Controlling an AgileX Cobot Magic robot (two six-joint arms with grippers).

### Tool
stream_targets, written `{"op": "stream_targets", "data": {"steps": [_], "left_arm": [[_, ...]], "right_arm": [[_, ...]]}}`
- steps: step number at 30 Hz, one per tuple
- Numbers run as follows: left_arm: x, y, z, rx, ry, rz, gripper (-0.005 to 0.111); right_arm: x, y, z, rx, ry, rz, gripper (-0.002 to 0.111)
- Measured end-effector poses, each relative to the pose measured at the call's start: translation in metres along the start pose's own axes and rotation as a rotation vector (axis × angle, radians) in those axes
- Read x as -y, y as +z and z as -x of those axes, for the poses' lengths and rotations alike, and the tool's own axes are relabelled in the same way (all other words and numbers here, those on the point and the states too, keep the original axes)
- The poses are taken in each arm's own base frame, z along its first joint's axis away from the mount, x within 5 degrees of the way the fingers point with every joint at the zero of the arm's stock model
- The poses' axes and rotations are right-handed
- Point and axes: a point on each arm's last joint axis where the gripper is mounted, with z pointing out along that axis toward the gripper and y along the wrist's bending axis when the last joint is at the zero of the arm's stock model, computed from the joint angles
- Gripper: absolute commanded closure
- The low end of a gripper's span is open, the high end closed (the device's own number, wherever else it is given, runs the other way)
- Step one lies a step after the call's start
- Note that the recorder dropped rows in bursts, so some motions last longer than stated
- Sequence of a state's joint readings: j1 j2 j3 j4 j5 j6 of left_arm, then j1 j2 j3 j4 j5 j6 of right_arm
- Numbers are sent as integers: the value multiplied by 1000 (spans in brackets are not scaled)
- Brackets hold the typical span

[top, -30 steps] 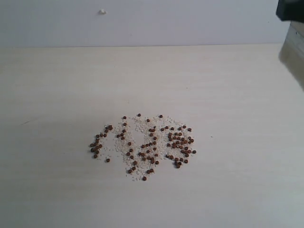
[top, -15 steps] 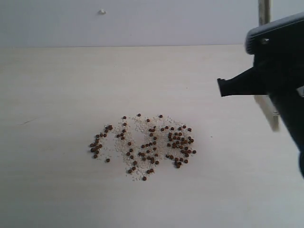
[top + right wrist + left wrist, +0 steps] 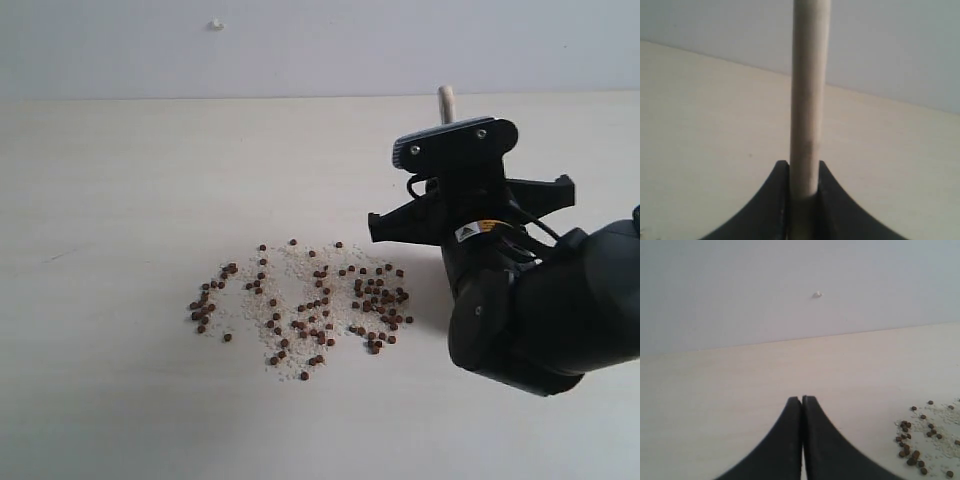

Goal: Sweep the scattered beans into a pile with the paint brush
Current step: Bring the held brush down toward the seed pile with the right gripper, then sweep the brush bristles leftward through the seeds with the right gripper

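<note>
Dozens of small reddish-brown beans (image 3: 310,305) lie scattered on the pale table, mixed with fine whitish grains; the left wrist view catches a few beans (image 3: 912,447) at its edge. My right arm (image 3: 500,290) stands just right of the scatter. The right gripper (image 3: 804,167) is shut on the paint brush's pale wooden handle (image 3: 809,90). In the exterior view only the handle's end (image 3: 445,102) shows above the arm; bristles and ferrule are hidden. My left gripper (image 3: 802,400) is shut and holds nothing, off to the beans' left.
The light wooden table (image 3: 120,180) runs back to a plain grey wall (image 3: 320,50) that bears a small white speck (image 3: 215,24). Nothing else stands on the table.
My right arm has come in from the upper right corner, down and leftward, to the right edge of the beans, with the brush in it. The beans have not moved.
</note>
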State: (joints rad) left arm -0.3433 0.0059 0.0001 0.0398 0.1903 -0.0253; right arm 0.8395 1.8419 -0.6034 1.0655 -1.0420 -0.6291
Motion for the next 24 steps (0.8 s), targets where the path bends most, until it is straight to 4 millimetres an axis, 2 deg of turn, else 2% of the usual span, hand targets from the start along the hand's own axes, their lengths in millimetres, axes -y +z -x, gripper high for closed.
{"op": "stream_targets", "data": {"steps": [7, 14, 21, 24], "left_arm": [[0, 0, 0, 0, 0, 0, 107], [0, 0, 0, 0, 0, 0, 107], [0, 0, 0, 0, 0, 0, 107], [0, 0, 0, 0, 0, 0, 107]], "right_arm": [[-20, 7, 12, -43, 45, 98, 108], [-22, 9, 11, -49, 45, 104, 108], [-21, 6, 18, 26, -54, 64, 108], [-20, 2, 12, 25, -91, 68, 108]]}}
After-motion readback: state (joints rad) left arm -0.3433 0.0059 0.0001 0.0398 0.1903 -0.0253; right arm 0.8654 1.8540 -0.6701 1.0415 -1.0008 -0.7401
